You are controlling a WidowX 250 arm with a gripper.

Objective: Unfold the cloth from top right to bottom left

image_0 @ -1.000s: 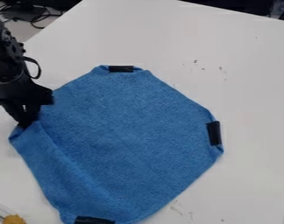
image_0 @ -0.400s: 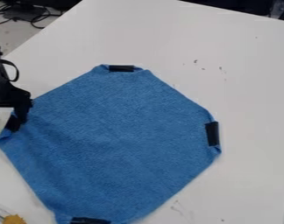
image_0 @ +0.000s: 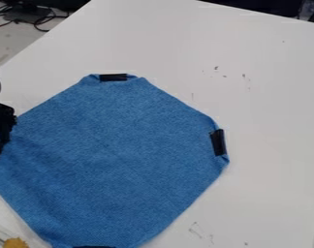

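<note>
At the left edge of the camera view, my gripper (image_0: 3, 137) is shut on the left corner of the blue cloth (image_0: 120, 155). The cloth lies spread wide and mostly flat on the table, with soft wrinkles running from the held corner toward its lower left side. Strips of black tape mark its top corner, right corner, bottom corner and the corner at the gripper. Its far left tip runs out of view.
The white table (image_0: 263, 97) extends above and to the right of the cloth. A yellow-orange object (image_0: 16, 242) sits at the lower left, beside a clear edge. Dark cables lie beyond the table at the top left.
The gripper has moved left, drawing the held corner with it. The lower left part has flattened, and lately the whole cloth has slid left.
</note>
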